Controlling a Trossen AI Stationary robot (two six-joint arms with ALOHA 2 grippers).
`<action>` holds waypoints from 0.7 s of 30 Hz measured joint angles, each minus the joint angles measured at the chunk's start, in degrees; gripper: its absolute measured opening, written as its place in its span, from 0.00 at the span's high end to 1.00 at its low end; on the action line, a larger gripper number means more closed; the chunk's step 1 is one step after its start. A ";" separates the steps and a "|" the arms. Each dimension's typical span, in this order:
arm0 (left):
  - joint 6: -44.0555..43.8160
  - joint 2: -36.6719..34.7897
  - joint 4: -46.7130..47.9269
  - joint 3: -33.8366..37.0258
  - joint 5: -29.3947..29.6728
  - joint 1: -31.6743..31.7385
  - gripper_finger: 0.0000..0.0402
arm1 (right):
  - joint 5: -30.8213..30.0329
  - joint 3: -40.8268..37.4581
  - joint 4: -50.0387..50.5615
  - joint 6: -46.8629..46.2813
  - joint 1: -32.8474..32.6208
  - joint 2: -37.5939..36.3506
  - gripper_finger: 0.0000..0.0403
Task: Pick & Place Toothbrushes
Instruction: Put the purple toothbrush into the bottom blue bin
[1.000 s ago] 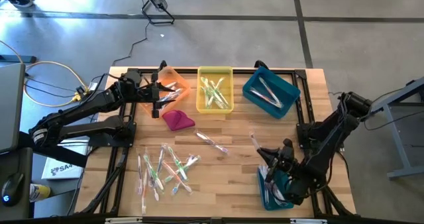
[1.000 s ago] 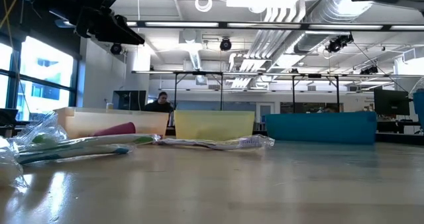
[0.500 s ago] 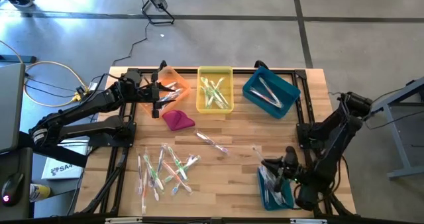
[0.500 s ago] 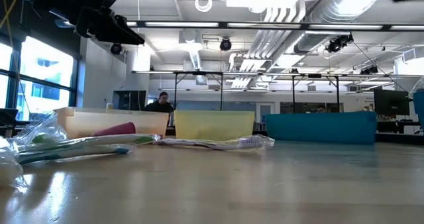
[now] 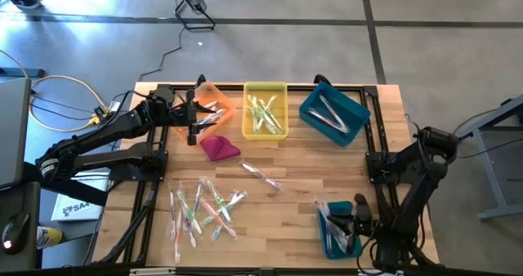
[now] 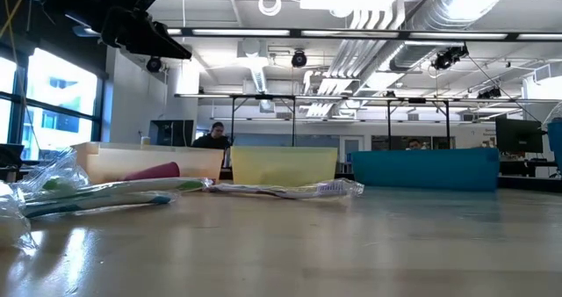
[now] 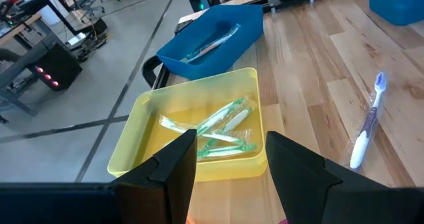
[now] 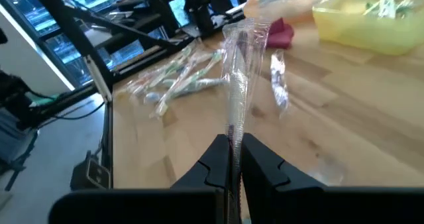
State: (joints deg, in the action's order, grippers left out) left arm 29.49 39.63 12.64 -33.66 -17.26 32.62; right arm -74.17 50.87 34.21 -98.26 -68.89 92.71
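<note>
My right gripper [image 8: 232,161] is shut on a toothbrush in a clear wrapper [image 8: 240,71]. It hangs at the table's near right, over a small teal bin [image 5: 331,235]. My left gripper [image 7: 228,177] stands open and holds nothing, above the orange bin [image 5: 211,104] at the far left, facing the yellow bin [image 7: 192,138]. A pile of wrapped toothbrushes [image 5: 200,211] lies flat on the wood at the near left. One more toothbrush [image 5: 261,175] lies mid-table. Others lie in the yellow bin [image 5: 265,109] and the blue bin [image 5: 333,113]. My right gripper pinches the wrapped toothbrush by one end [image 8: 231,136] between its two fingers. The fingers run along the brush, which sticks out forward past the fingertips toward the table's left. The brush is lifted clear of the table, and its free end [image 8: 252,35] is in the air.
A magenta cloth lump [image 5: 219,148] lies in front of the orange bin. Black frame rails run along the table's left and right sides. Bare wood lies between the pile and the small teal bin. In the low view a toothbrush [image 6: 290,189] lies before the bins.
My right gripper, still shut on the wrapped toothbrush, has swung toward the table's near right corner and sunk a little. It has gone from the bare wood beside the small teal bin to a place over that bin.
</note>
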 joint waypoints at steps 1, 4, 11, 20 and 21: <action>0.02 -0.01 -0.02 -0.01 0.00 0.00 0.56 | 0.03 0.00 -0.22 -0.84 -0.29 0.79 0.97; 0.11 -0.02 -0.02 -0.01 0.00 0.00 0.56 | 0.31 0.00 -0.41 -3.62 -1.04 3.42 0.97; 0.18 -0.02 -0.02 0.00 0.00 0.00 0.56 | 0.97 0.00 -0.48 -10.20 -2.41 9.09 0.97; 0.20 -0.02 -0.22 0.01 0.00 0.00 0.56 | 4.06 0.00 -0.63 -12.71 -2.37 10.27 0.97; 0.20 -0.02 -0.22 0.01 0.00 0.00 0.56 | 4.42 0.00 -0.60 -12.70 -2.37 10.27 0.97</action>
State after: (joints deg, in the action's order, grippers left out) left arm 29.69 39.62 12.43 -33.65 -17.26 32.62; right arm -69.75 50.87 33.61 -110.96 -71.26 102.98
